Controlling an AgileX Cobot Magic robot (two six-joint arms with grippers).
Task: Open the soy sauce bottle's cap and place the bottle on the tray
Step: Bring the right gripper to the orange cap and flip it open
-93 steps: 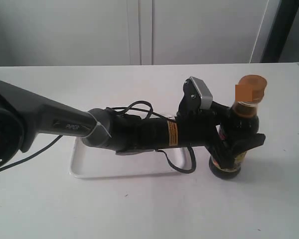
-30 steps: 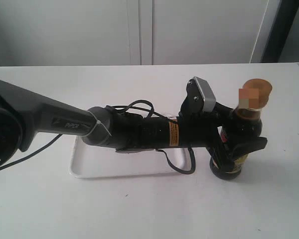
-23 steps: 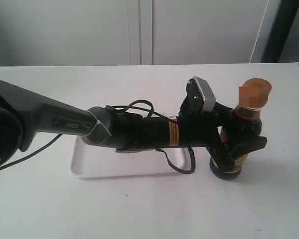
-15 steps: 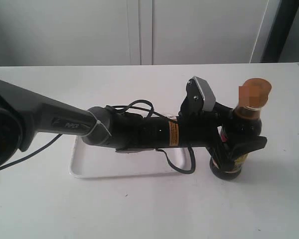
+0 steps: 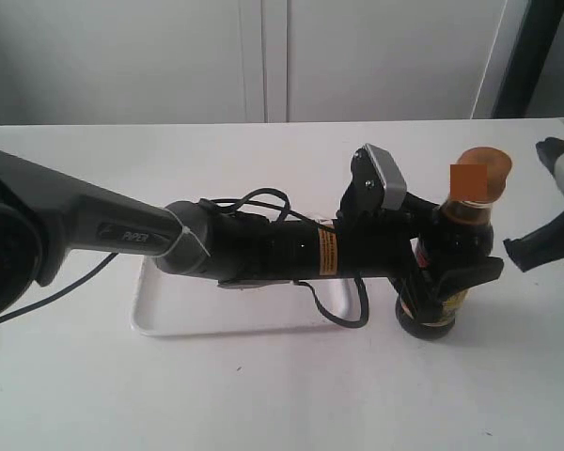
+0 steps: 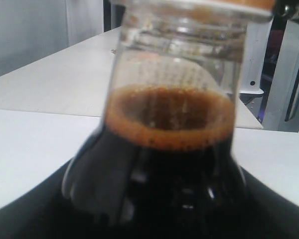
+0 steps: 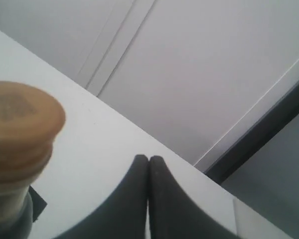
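While one soy sauce bottle (image 5: 448,272) stands beside one tray (image 5: 169,324), my left gripper (image 5: 444,277) clamps its body. My right gripper (image 7: 148,172), fingers pressed together, hovers near the cap (image 5: 479,174).

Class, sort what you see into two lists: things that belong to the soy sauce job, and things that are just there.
Belongs to the job:
bottle
cap
tray
left pincer, shut on the bottle
right pincer, shut, beside the cap

Just there:
table
cupboard doors

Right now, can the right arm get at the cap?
Probably yes. The right gripper sits just beside the cap, nothing between; the left gripper grips the bottle lower down.
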